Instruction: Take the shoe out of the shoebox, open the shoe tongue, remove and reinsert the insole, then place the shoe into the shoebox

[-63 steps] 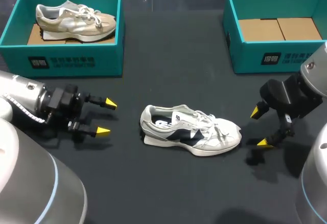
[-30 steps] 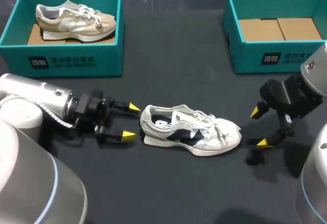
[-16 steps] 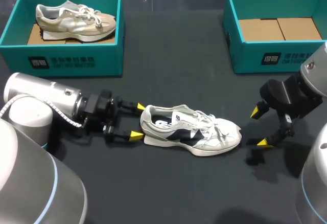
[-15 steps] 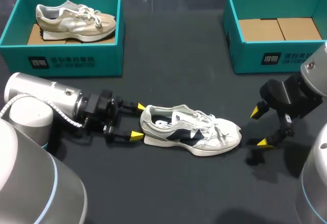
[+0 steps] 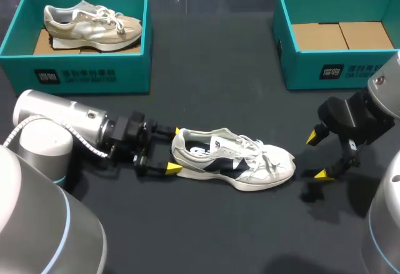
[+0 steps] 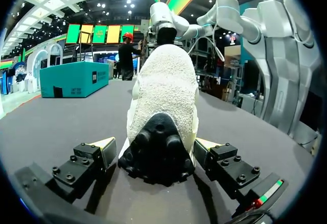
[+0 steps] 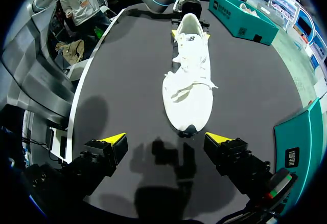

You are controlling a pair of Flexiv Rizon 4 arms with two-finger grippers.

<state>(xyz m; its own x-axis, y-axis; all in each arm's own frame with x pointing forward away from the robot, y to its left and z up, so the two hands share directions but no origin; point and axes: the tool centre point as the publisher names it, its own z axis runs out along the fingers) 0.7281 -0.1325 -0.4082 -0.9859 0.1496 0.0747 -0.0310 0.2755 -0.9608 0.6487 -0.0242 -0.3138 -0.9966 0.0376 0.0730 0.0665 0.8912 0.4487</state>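
Observation:
A white sneaker with navy panels stands on its sole on the dark table, heel toward my left arm, toe toward my right. My left gripper is open and straddles the heel; in the left wrist view the heel fills the gap between the fingers of the left gripper, with a little room at each side. My right gripper stands open just past the toe and holds nothing. From the right wrist, the sneaker stretches away ahead of the right gripper.
A teal shoebox at the back left holds a beige sneaker. A second teal shoebox at the back right shows only its cardboard floor. Bare dark table lies between the boxes and in front of the sneaker.
My left gripper has slid right along the table until its open fingers came around the sneaker's heel. The right arm and the sneaker have kept still.

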